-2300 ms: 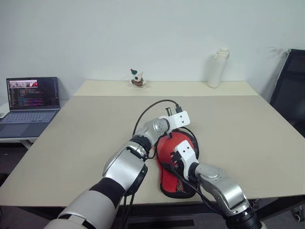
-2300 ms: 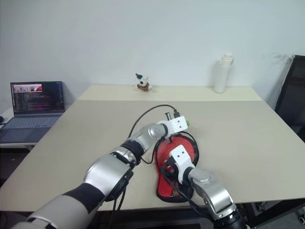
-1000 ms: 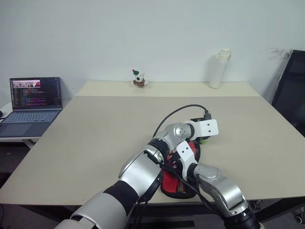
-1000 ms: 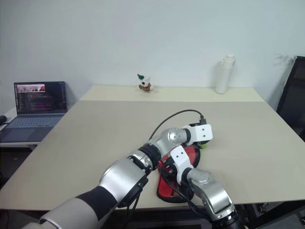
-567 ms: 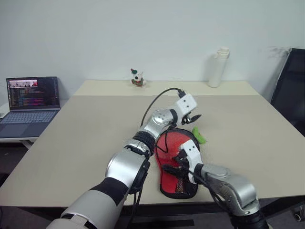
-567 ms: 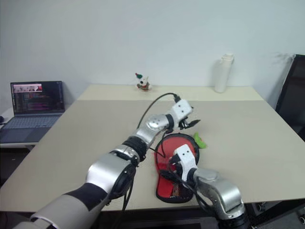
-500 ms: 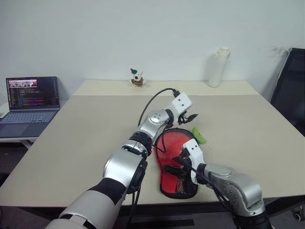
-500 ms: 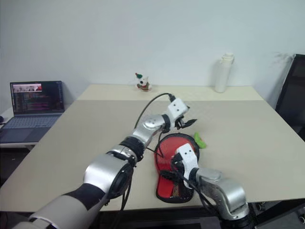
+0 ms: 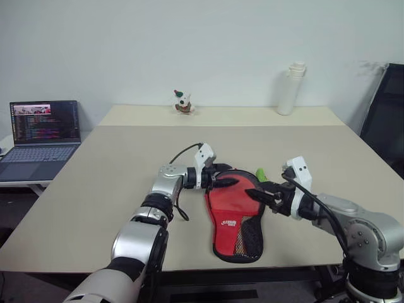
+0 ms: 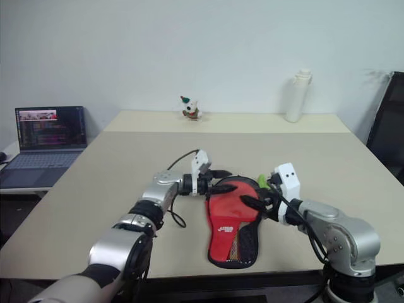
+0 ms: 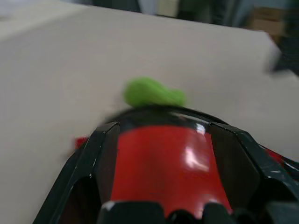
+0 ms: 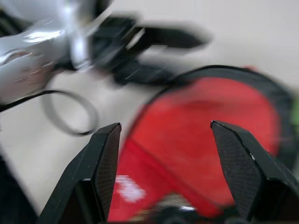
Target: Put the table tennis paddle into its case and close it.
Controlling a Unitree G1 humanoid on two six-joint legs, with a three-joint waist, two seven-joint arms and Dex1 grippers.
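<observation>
Both grippers are seen with fingers apart, nothing held: the left gripper (image 9: 222, 180) at the case's (image 9: 254, 228) nine-o'clock rim, the right gripper (image 9: 260, 194) at its three-o'clock rim. The red case (image 9: 228, 201) lies with its cover down over the paddle near the table's (image 9: 113, 164) front edge; bare tabletop is left all around.

Head views bright, even, diffuse overhead light; soft faint shadows under case (image 9: 235, 218). Laptop (image 9: 43, 123) screen glowing at 9 o'clock. Both wrist views motion-blurred: green charm (image 11: 152, 92) smeared, background out of focus. Small glare patch on the case's red cover. Right wrist view streaked.
</observation>
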